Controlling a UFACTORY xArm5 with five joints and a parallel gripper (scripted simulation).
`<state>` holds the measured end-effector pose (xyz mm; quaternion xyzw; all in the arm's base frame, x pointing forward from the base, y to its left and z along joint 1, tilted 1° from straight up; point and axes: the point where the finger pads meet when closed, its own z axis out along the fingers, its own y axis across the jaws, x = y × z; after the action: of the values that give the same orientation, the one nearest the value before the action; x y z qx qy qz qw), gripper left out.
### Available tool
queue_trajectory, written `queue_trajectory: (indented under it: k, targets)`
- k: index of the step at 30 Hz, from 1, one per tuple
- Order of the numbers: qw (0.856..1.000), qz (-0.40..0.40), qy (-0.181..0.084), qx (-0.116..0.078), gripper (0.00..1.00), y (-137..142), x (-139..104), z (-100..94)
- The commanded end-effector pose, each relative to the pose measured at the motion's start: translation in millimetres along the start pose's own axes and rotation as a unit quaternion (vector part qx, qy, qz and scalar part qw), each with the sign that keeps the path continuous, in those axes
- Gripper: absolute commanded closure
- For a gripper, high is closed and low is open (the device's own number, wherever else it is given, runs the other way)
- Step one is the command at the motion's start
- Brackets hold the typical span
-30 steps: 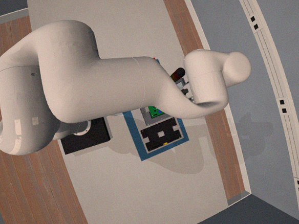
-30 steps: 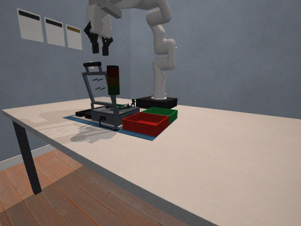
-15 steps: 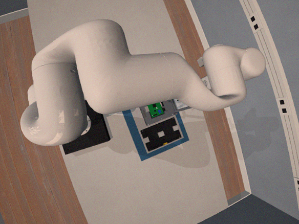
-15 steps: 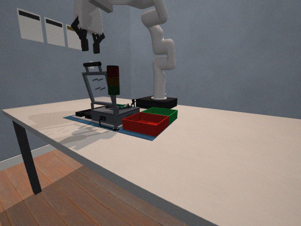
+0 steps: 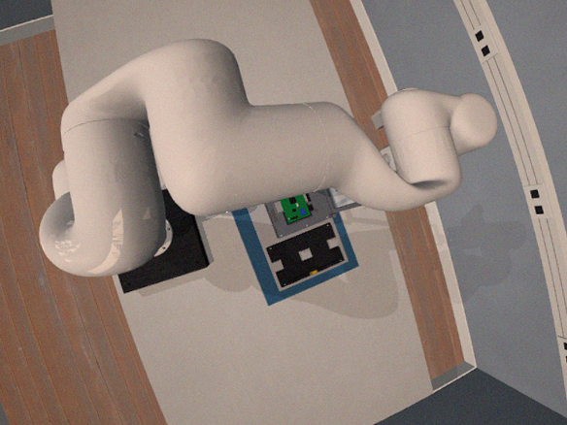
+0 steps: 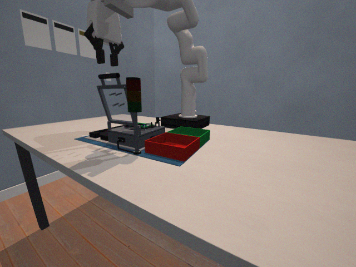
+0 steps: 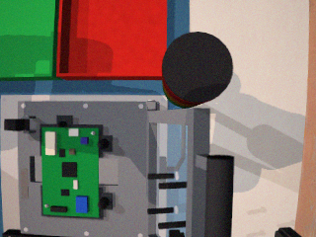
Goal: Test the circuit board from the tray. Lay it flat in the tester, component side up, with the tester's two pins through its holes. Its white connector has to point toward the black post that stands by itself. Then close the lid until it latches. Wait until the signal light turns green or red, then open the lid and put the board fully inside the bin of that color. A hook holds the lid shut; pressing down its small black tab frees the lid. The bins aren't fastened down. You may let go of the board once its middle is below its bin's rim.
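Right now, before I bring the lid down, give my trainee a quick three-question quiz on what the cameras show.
1. True or false: the green circuit board lies component side up in the grey metal tester.
2. The tester's grey-framed clear lid is: A) latched shut, B) standing open, C) lying in the red plastic bin.
3. What does the black-fingered gripper hold, and what is it hanging over?

Key:
1. True.
2. B.
3. Nothing; it hangs open above the lid's black handle bar, not touching it.
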<state>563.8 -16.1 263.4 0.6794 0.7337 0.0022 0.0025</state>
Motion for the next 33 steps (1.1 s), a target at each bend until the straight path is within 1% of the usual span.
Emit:
queue_trajectory:
  k: [1, 7, 21, 26, 28, 33]
  targets:
    - [1.000, 0.000, 0.000, -0.002, 0.48, 1, 0, 2.8]
    - [1.000, 0.000, 0.000, -0.002, 0.48, 1, 0, 6.5]
    - [1.000, 0.000, 0.000, -0.002, 0.48, 1, 0, 7.8]
    - [1.000, 0.000, 0.000, -0.002, 0.48, 1, 0, 14.9]
    - [1.000, 0.000, 0.000, -0.002, 0.48, 1, 0, 14.9]
    - [1.000, 0.000, 0.000, -0.002, 0.48, 1, 0, 27.8]
